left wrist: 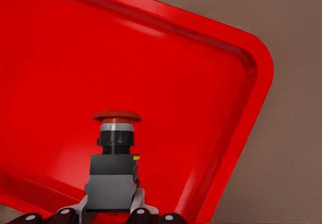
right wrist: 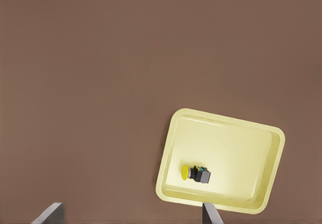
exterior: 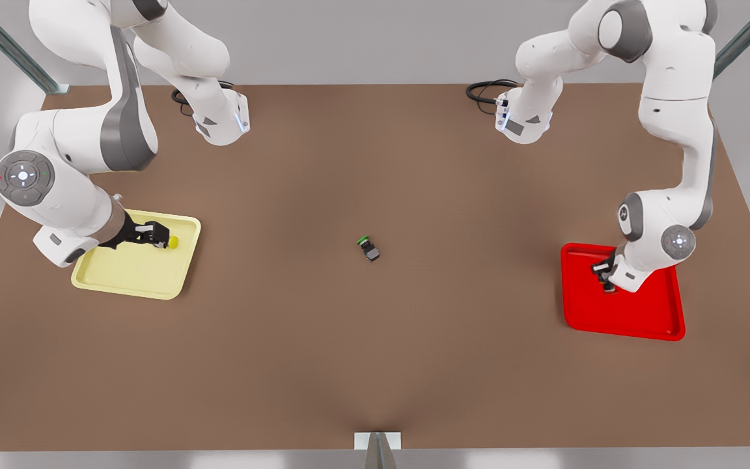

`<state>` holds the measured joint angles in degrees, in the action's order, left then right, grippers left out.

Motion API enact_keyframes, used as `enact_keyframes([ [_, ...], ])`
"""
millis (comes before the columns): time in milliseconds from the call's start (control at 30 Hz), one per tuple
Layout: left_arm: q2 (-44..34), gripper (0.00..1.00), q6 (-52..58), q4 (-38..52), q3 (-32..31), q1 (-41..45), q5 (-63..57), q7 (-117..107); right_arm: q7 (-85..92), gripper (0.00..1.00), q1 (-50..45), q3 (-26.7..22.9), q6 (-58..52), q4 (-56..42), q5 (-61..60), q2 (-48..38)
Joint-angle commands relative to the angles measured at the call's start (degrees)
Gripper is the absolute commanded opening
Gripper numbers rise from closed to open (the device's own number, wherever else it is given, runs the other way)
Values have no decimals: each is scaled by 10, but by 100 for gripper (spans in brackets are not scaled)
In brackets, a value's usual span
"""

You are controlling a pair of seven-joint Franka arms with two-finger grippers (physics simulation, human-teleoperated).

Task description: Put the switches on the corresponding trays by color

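Holding the red-capped push-button switch [left wrist: 116,148] by its black body, the left gripper [exterior: 605,273] sits over the bright red plastic tray [exterior: 648,319] at the front view's lower right, fingers pinched on it. Whether the base touches the floor cannot be told.

The right gripper [exterior: 153,233] hangs spread over the pale yellow square tray [exterior: 127,280] at left, where the yellow-capped switch [right wrist: 196,173] lies on its side.

Recommended: lower until seated, then open gently and lift straight up, so the switch does not tip over.
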<state>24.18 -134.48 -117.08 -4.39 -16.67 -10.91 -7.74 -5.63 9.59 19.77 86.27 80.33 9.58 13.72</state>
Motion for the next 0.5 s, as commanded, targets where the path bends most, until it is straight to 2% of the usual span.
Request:
enact_keyframes([
  [0,3,48,-2,3,0,-4,-39,1,0,100,0,0,0,0,0,0],
  [67,29,49,-22,36,0,-8,-46,20,0,100,0,-1,-2,-1,0,-1],
  [100,39,85,-24,48,0,-12,-46,19,0,100,0,-1,-3,-1,0,-1],
  [133,46,100,-25,51,0,-11,-46,15,0,100,0,0,-3,-1,0,-1],
  [333,10,100,-3,42,-23,-6,-45,13,0,100,0,0,-1,0,-1,0],
  [400,-60,100,84,37,-68,-6,-39,10,0,100,0,0,-1,0,-1,0],
  [433,-88,100,177,76,-124,-6,-39,-31,0,100,0,0,-1,0,-1,0],
  [467,-87,100,239,118,-145,-4,-39,-46,0,100,0,0,-1,0,-1,0],
])
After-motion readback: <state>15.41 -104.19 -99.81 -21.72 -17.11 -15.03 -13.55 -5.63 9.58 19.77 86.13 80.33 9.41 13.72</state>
